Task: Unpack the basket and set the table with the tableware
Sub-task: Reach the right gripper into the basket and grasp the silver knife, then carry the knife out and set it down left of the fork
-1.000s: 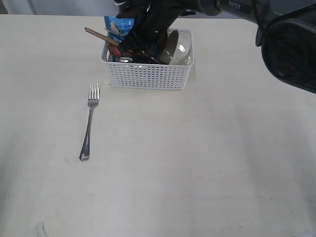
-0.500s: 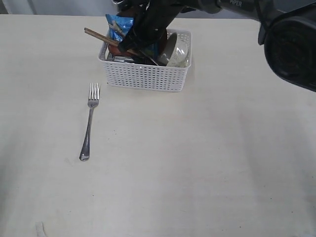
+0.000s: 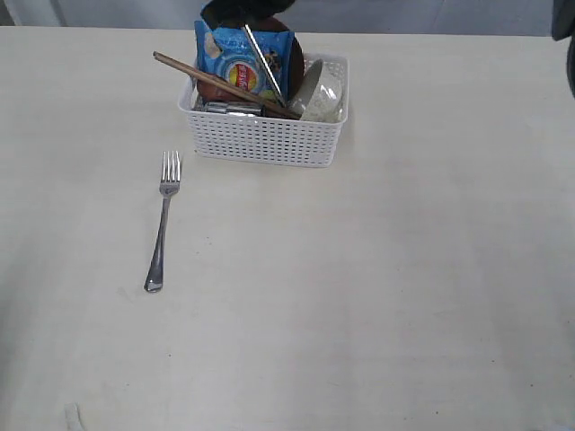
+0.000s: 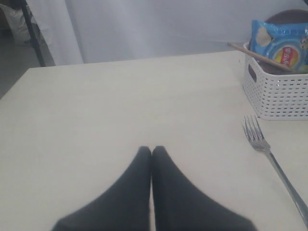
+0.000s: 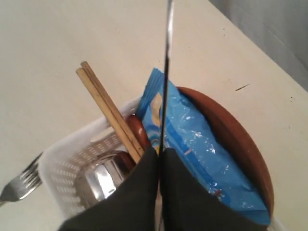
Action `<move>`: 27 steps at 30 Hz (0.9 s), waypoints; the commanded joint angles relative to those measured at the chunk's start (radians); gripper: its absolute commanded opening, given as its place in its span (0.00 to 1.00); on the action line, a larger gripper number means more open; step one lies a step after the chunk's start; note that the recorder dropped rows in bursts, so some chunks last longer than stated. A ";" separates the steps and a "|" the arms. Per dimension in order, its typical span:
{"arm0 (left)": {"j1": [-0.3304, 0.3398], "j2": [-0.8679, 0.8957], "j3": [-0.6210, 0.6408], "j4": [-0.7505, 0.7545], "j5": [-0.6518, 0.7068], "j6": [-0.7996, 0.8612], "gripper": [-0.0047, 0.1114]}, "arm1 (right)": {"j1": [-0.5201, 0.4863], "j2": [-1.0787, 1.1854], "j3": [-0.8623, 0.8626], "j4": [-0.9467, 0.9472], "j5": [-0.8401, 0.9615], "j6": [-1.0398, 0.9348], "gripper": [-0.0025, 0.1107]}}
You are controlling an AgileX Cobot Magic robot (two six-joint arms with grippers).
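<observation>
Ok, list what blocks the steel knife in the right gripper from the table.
The steel knife, clamped in the right gripper, has its lower end inside the white lattice basket, against the blue chip bag; past that wall nothing visible blocks it.

The white lattice-sided basket [image 3: 265, 139] is standing on the pale cream bench [image 3: 404, 287], while the steel fork [image 3: 163, 220] is lying flat on the bench near the basket's front left corner, tines toward it. Inside, two wooden chopsticks [image 3: 211, 81] are jutting over the left rim, with a reddish-brown spoon [image 5: 136, 129] and a steel mug [image 5: 103, 175] sitting beside them. An off-white bowl [image 3: 322, 90] is tilting at the right end and a round brown plate [image 5: 240, 149] is standing on edge at the back. The steel knife [image 3: 265, 65] is slanting up out of the basket, its upper end being pinched in the right tool [image 5: 159, 153].
</observation>
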 commanded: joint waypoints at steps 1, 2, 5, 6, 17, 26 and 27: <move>-0.006 -0.002 0.002 -0.001 -0.001 -0.002 0.04 | 0.001 -0.079 0.000 0.107 0.044 0.012 0.02; -0.006 -0.002 0.002 -0.001 -0.001 -0.002 0.04 | 0.001 -0.095 0.000 0.151 0.061 0.025 0.02; -0.006 -0.002 0.002 -0.001 -0.001 -0.002 0.04 | 0.005 -0.131 0.000 0.301 0.112 0.075 0.02; -0.006 -0.002 0.002 -0.001 -0.001 -0.002 0.04 | 0.007 -0.136 0.005 0.368 0.133 0.092 0.02; -0.006 -0.002 0.002 -0.001 -0.001 -0.002 0.04 | 0.147 -0.140 0.302 0.849 0.010 0.079 0.02; -0.006 -0.002 0.002 -0.001 -0.001 -0.002 0.04 | 0.234 -0.026 0.372 1.042 -0.167 0.041 0.02; -0.006 -0.002 0.002 -0.001 -0.001 -0.002 0.04 | 0.234 -0.008 0.372 1.042 -0.164 0.052 0.02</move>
